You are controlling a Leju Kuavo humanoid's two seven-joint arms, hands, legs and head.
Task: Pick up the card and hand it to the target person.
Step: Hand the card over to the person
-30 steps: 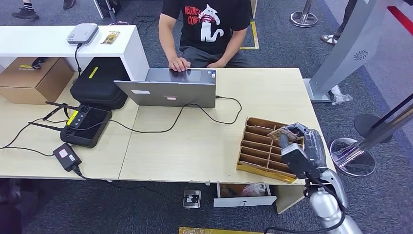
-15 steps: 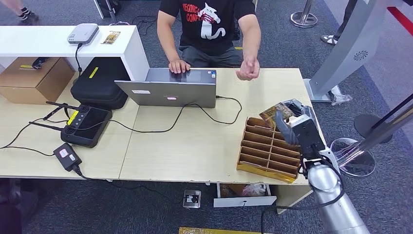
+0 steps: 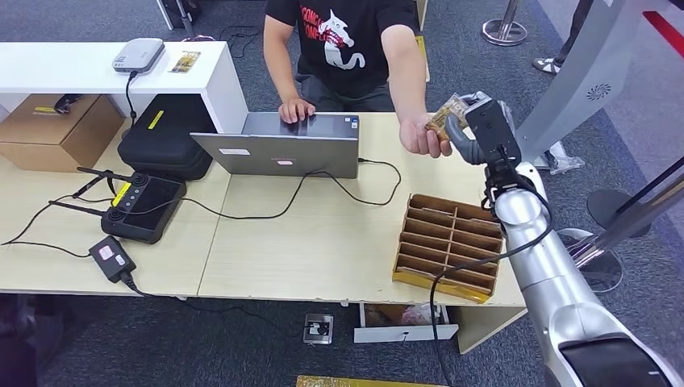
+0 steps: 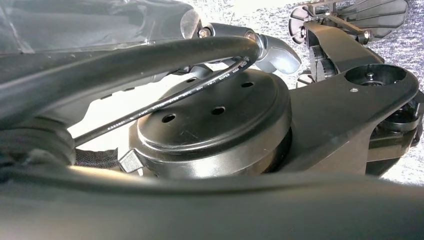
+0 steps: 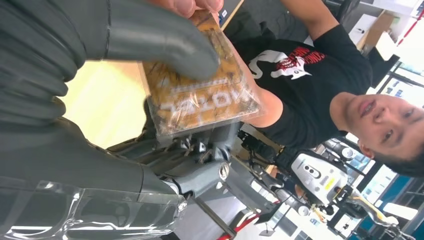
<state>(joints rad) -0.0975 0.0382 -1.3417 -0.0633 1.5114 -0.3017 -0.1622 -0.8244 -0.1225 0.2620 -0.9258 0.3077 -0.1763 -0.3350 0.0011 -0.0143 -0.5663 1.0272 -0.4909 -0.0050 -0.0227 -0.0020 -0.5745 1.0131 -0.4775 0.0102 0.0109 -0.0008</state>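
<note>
The right hand [image 3: 477, 129] pinches the brown, plastic-wrapped rectangular card [image 3: 446, 115] under its thumb, raised over the table's far edge, where the seated person's hand [image 3: 423, 135] touches it.

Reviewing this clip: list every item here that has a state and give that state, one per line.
card: held by the right hand, the person's hand touching it
right hand: raised past the far table edge, thumb pressed on the card
laptop: open, cable plugged in
wooden organizer: on the table, visible slots empty
drawer: pulled open under the table
</note>
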